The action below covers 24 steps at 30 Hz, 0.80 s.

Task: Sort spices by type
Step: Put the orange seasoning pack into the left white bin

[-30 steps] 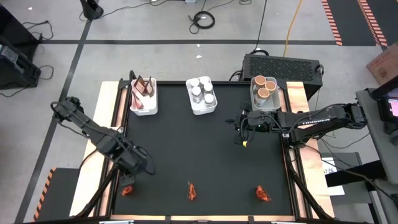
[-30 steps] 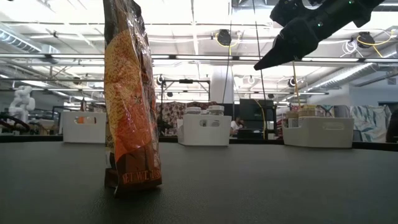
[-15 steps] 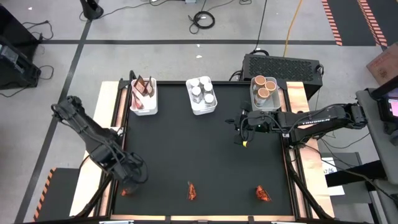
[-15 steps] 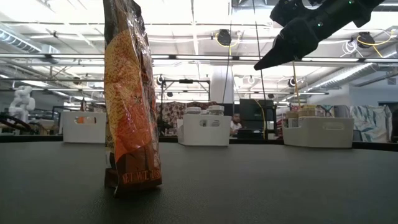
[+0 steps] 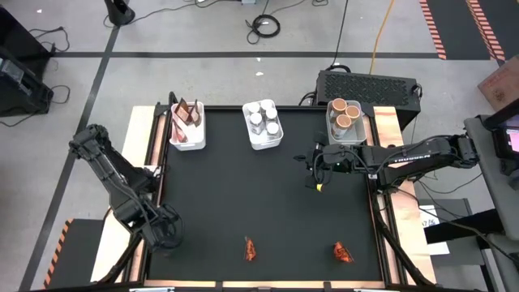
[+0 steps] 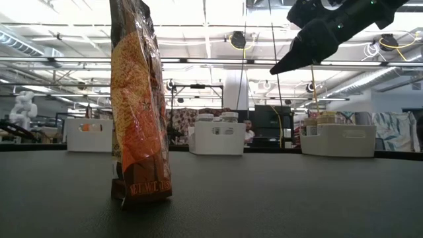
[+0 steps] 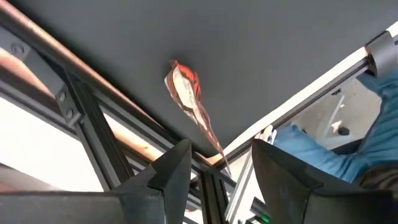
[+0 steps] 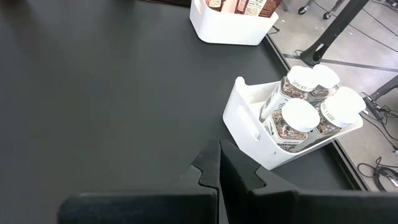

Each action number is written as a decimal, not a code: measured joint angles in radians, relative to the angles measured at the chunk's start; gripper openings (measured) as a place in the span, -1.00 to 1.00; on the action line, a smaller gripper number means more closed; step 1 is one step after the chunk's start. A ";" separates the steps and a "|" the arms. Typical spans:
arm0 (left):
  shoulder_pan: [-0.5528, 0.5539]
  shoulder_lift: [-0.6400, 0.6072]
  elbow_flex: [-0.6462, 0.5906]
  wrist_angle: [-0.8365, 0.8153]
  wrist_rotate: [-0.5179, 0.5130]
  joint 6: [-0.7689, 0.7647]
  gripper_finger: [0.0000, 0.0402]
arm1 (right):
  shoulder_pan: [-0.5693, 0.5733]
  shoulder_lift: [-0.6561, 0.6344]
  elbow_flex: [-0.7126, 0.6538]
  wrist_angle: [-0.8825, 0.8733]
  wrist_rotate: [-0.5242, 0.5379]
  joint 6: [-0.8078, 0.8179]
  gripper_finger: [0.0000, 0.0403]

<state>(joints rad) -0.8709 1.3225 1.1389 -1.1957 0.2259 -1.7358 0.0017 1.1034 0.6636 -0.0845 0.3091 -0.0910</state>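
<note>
Three red-orange sachets are on the black mat near its near edge. One [image 7: 185,93] is by the left corner, under my left gripper [image 7: 221,149], which hangs open above it, pointing steeply down, and hides it in the high view [image 5: 162,235]. The middle sachet [image 5: 250,250] stands upright on its bottom end [image 6: 140,192]. The third [image 5: 343,252] is to the right. My right gripper [image 5: 315,165] hovers shut above the mat near the tub bin and holds nothing [image 8: 219,165].
Three white bins stand along the far edge: more sachets on the left [image 5: 186,126], white-lidded jars in the middle [image 5: 262,124], tan-topped tubs on the right [image 5: 345,118]. The table's metal frame rails [image 7: 93,106] run close beside the left sachet.
My left gripper has gone toward the table's near left corner and down, rolling about its own axis. It now stands over the left sachet and covers it in the high view. The sachets have not moved.
</note>
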 joint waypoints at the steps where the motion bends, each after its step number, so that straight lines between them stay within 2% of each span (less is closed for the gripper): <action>1: -0.002 0.000 0.000 0.000 0.001 -0.011 -0.14 | 0.000 0.000 0.000 0.000 0.000 0.000 -1.00; 12: -0.005 0.000 0.000 0.000 -0.003 -0.039 -0.14 | 0.000 0.000 0.000 0.000 0.000 0.000 -1.00; 24: -0.043 0.034 0.000 0.002 -0.086 -0.031 -0.14 | 0.000 0.000 0.000 0.000 0.000 0.000 -1.00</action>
<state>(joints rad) -0.9142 1.3565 1.1389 -1.1934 0.1395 -1.7668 0.0016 1.1034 0.6637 -0.0843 0.3089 -0.0910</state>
